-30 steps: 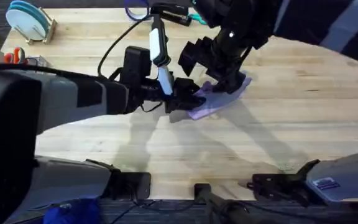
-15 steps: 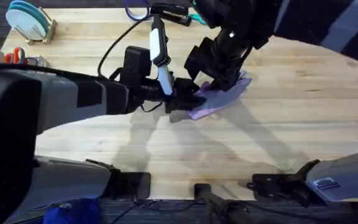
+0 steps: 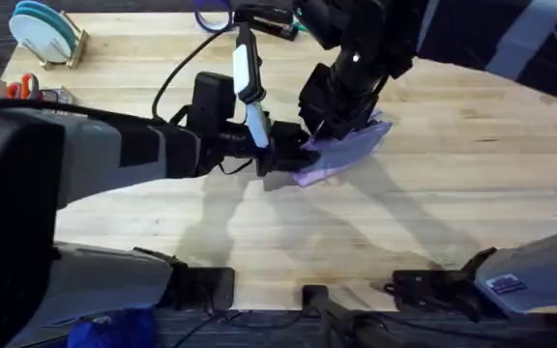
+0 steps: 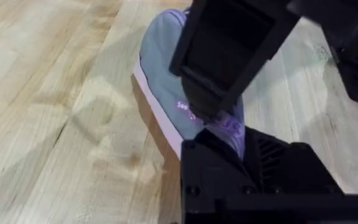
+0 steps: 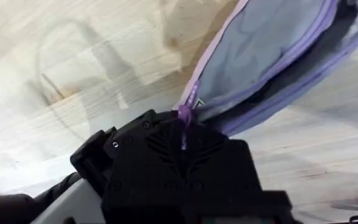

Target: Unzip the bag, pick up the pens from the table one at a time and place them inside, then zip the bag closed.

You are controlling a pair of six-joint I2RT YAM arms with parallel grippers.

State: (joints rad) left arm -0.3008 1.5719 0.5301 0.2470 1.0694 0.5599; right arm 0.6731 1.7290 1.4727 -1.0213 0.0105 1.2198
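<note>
While arms crowd the bag (image 3: 346, 150) (probably gripped), plates (image 3: 44, 29) stand apart.

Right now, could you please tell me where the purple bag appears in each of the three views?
Overhead: the bag lies on the table just above centre, between the two arms' ends.
Left wrist: the bag runs from the upper middle down to centre, behind a black pincer.
Right wrist: the bag fills the upper right, its zipper open.
Shared landmark: the light wooden table under it.
</note>
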